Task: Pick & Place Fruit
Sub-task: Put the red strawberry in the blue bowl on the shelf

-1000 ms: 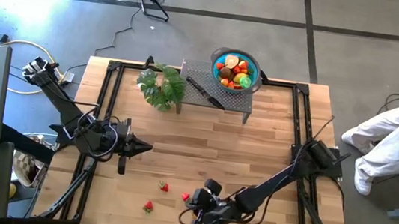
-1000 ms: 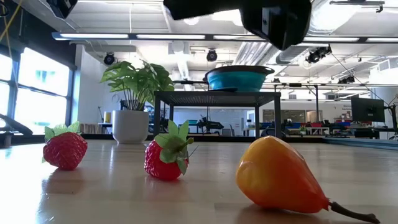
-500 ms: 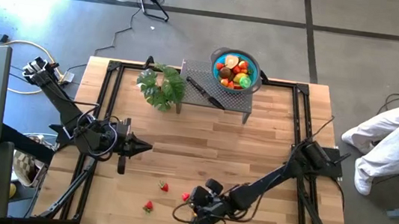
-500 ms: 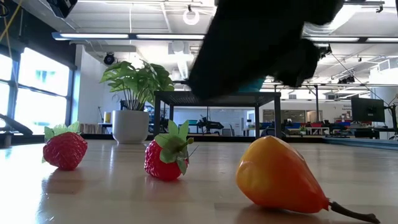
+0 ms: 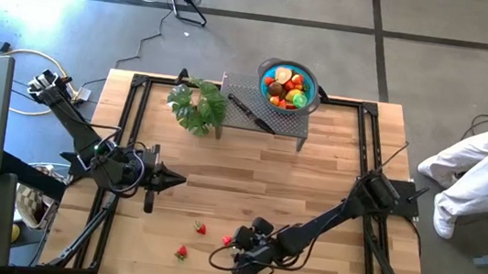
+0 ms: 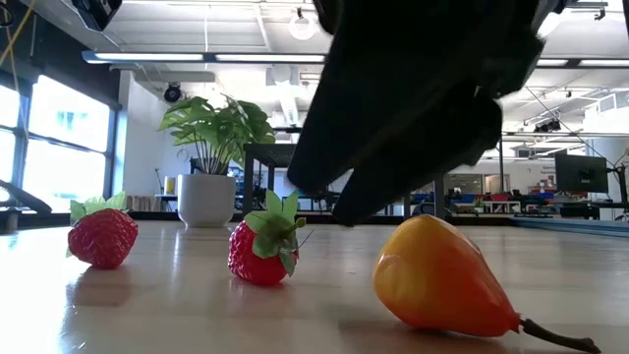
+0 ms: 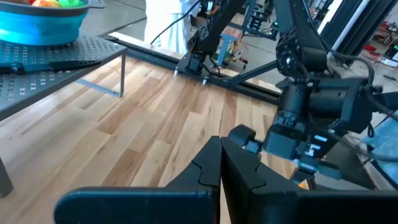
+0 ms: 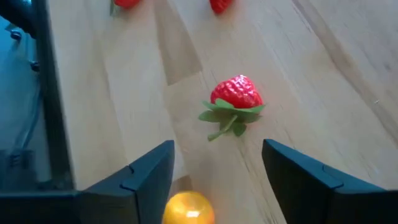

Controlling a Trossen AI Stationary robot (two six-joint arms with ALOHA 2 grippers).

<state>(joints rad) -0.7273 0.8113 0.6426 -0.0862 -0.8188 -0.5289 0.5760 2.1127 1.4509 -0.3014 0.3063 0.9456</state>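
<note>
An orange-yellow pear-shaped fruit point(image 6: 442, 280) lies on its side on the table near the front edge. My right gripper point(image 8: 217, 180) hangs open just above it. The fruit point(image 8: 188, 209) shows between the two fingers, and they touch nothing. A red strawberry point(image 8: 236, 98) lies just beyond the fingertips, and two more strawberries point(image 5: 201, 229) point(image 5: 181, 253) lie farther to the table's left. In the high view my right gripper point(image 5: 243, 266) is near the front edge. My left gripper point(image 5: 179, 180) is shut and hovers over the table's left half.
At the back a blue bowl point(image 5: 270, 70) holding several fruits sits on a black mesh stand point(image 5: 269, 120). A black-handled knife point(image 5: 249, 113) lies on the stand. A potted green plant point(image 5: 198, 104) is at the stand's left. A person in white point(image 5: 484, 174) sits at the right.
My right gripper has sunk toward the orange-yellow fruit and tipped further downward; in the low view its dark bulk has come from the top edge down to just above the fruit. The fruits have kept their places.
</note>
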